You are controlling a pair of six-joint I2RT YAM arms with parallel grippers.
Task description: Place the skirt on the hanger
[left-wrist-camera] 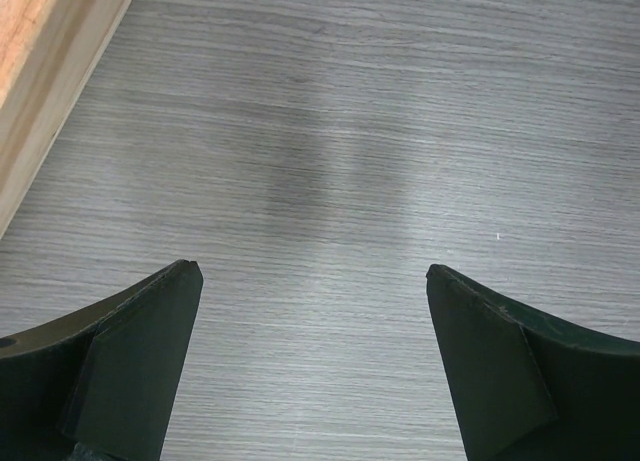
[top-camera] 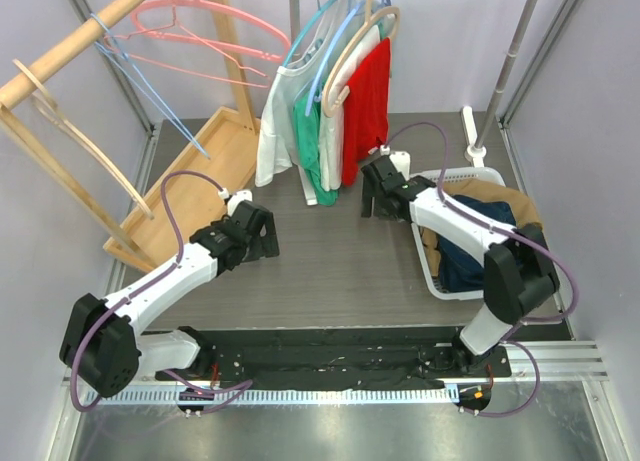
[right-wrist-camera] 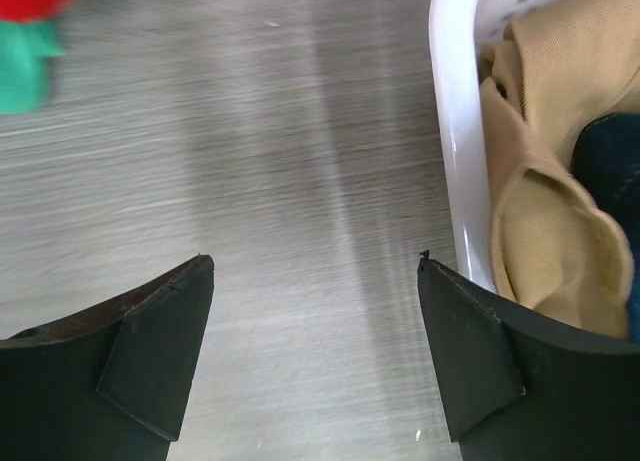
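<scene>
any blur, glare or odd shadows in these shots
Top external: evenly lit and sharp, with a mild sheen on the metal strip. Left wrist: two soft shadows on the table. Right wrist: red and green clothes blurred in the corner, and a pale glare streak beside the basket.

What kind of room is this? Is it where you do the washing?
Probably a small laundry corner set up for robot practice. Hanging clothes fill a rail at the back, a white basket holds more clothes, and a wooden rack stands on the left.
</scene>
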